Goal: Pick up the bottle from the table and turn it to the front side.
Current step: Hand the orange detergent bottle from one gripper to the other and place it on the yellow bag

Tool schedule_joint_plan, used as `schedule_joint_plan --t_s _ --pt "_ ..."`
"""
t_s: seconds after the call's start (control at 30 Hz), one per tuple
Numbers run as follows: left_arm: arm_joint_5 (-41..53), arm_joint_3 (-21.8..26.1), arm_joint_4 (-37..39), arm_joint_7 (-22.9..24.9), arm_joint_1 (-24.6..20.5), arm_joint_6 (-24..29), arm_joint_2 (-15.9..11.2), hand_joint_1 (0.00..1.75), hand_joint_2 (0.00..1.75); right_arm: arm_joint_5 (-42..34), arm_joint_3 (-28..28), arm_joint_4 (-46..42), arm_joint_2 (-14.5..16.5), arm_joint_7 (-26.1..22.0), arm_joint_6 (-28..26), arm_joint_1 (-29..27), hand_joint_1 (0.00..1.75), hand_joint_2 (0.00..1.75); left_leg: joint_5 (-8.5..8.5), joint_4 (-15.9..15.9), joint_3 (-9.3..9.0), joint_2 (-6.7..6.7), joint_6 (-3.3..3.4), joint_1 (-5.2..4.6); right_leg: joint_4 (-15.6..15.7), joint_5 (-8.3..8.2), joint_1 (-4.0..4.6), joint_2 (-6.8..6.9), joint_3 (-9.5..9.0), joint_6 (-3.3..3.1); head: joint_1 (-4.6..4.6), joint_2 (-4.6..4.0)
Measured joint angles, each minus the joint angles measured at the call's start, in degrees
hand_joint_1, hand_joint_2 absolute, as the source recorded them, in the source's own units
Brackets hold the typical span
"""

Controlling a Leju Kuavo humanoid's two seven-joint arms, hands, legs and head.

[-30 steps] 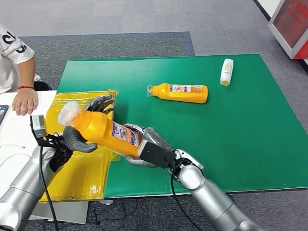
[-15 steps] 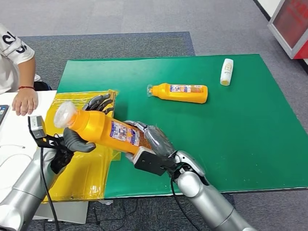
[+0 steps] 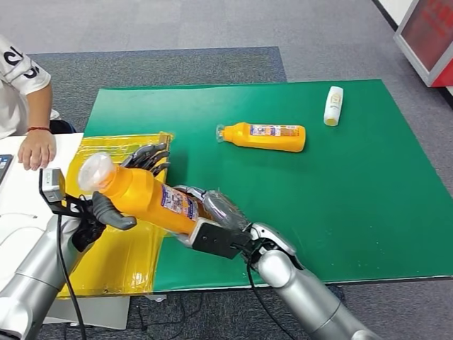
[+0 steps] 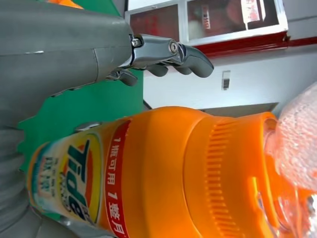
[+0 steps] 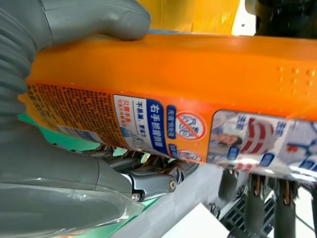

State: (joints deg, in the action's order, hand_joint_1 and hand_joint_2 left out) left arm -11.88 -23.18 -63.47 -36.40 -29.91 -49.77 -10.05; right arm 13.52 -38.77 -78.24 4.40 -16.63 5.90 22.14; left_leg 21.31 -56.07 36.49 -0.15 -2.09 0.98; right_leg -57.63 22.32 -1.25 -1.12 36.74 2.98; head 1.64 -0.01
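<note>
Gripping the base end of the orange Tide detergent bottle [image 3: 146, 199], the right hand [image 3: 214, 219] had its thumb [image 5: 93, 20] laid over one side and its fingers curled under the other, with the printed back label turned toward its wrist camera. The bottle hung in the air over the near left part of the green table mat [image 3: 320, 205], slanting up and left across the yellow plastic sheet [image 3: 122, 255]. The left hand [image 3: 115, 191] stood open around the neck end, thumb on the near side and fingers [image 3: 146, 154] spread beyond the far side. The cap was clear plastic, which looked slippery, a poor place to hold. The body appeared stiff, smooth and, if full, fairly heavy, so the flat labelled sides near the base and shoulder seemed the safest purchase for rotating it. A second orange bottle [image 3: 264, 136] lay farther off on the mat.
</note>
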Motion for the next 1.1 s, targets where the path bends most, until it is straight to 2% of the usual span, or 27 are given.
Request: schedule_joint_plan --t_s 0.37,0.87,1.1 --pt "-3.26 -2.67 2.35 -0.10 -1.81 -3.23 -0.28 0.00 1.75 -0.47 -1.41 1.78 0.18 -0.11 0.22 1.56 1.75 1.75 0.00 0.00 0.00 0.00 0.00 0.00 0.00 0.00 0.00 0.00 0.01 0.00 0.01 0.01" --pt "-9.92 -3.67 4.04 5.90 -1.87 -4.26 -0.29 0.00 1.75 7.90 -1.53 1.93 0.58 1.57 -9.11 0.80 1.75 1.75 0.00 0.00 0.00 0.00 0.00 0.00 0.00 0.00 0.00 0.00 0.01 0.00 -0.01 0.01" --pt "-10.47 -3.85 4.04 6.99 -1.87 -4.27 -0.32 0.00 1.75 9.21 -1.53 1.94 0.85 2.35 -10.31 0.51 1.75 1.75 0.00 0.00 0.01 0.00 0.00 0.00 0.00 0.00 0.00 0.00 0.01 0.00 0.00 0.01"
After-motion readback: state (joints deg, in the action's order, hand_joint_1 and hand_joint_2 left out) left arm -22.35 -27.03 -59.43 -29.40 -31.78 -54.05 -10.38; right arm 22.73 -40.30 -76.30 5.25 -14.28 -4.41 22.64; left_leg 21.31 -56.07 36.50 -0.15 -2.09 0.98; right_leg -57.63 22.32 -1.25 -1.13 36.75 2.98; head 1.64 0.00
